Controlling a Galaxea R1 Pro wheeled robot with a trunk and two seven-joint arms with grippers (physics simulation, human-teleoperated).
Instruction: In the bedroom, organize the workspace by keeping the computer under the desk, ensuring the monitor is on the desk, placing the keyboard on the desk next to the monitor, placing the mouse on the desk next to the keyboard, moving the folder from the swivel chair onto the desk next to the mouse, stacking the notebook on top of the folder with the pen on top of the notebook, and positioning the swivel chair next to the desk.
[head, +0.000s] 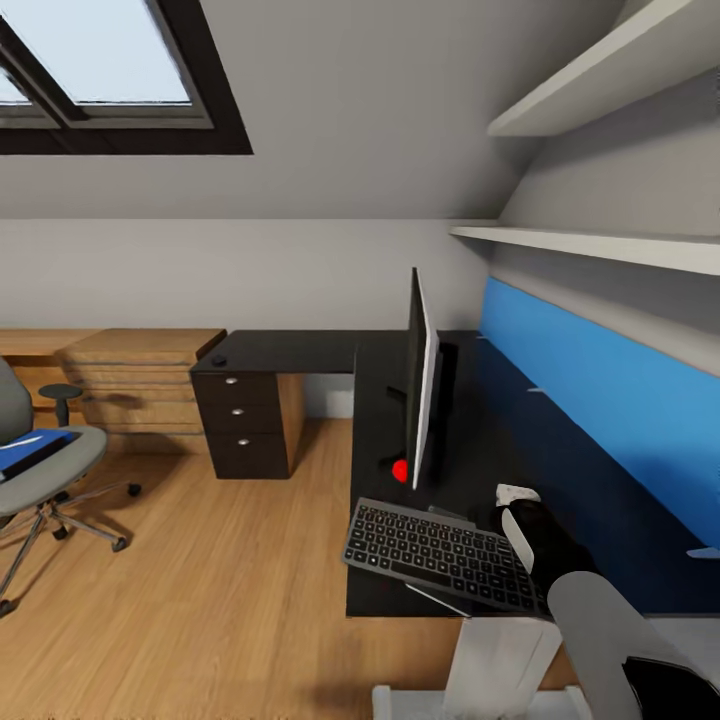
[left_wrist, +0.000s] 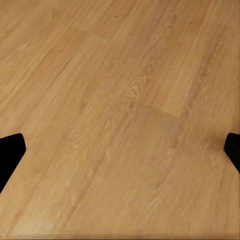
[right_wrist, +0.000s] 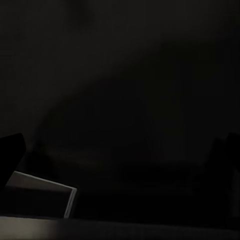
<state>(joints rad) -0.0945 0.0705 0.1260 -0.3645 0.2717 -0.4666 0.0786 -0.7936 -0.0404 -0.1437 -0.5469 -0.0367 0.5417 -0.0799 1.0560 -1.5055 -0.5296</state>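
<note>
— Though the room is dim at the desk, can you count what is there?

— One desk, one monitor, one keyboard, one swivel chair with one folder on its seat.

— How do they look?

— The monitor stands edge-on, thin and black, a red dot at its lower corner. The keyboard is grey with dark keys and lies at the desk's near edge, just in front of the monitor. The folder is blue, flat on the grey chair, well apart from the desk.

— And the grippers?

— The right gripper is over the black top beside the keyboard; open or closed, I cannot tell. The left gripper has its fingertips spread wide over bare wooden floor.

— The room?

— Sloped ceiling, a skylight, a blue back panel, a light wooden drawer unit.
</note>
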